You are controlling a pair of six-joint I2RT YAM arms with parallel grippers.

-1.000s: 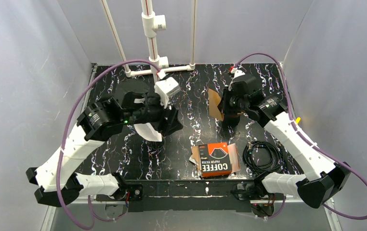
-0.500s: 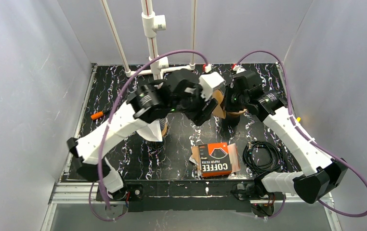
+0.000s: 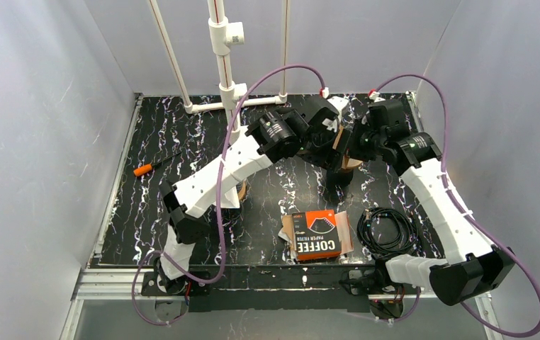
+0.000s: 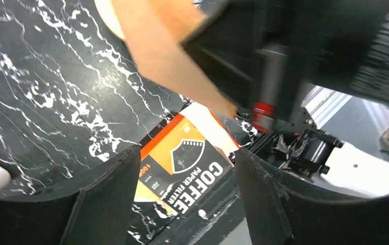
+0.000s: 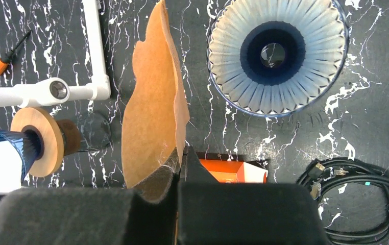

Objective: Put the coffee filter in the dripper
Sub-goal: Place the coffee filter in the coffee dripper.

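Stretching from the near left corner of the black marbled table (image 3: pixel 154 212), the left arm runs diagonally toward the far middle. The left gripper (image 4: pixel 185 158) hangs beside the coffee filter (image 5: pixel 151 112), its jaws apart and holding nothing. The right arm climbs from the near right corner along the right edge and bends inward. The right gripper (image 5: pixel 179 153) has its jaws closed on the filter's lower edge. The brown paper stands on edge in the air between the two grippers, toward the far edge and a little right of the middle. The ribbed glass dripper (image 5: pixel 276 53) sits on the table apart from the filter, its mouth uncovered.

An orange-handled screwdriver (image 3: pixel 150 168) lies near the left edge. A glass piece with a wooden collar (image 5: pixel 37 140) sits partly under the left arm. A white pipe frame (image 3: pixel 225 64) rises at the far edge. A box of coffee filters (image 3: pixel 318 236) lies by the near edge. A coiled black cable (image 3: pixel 387 230) lies just to its right.
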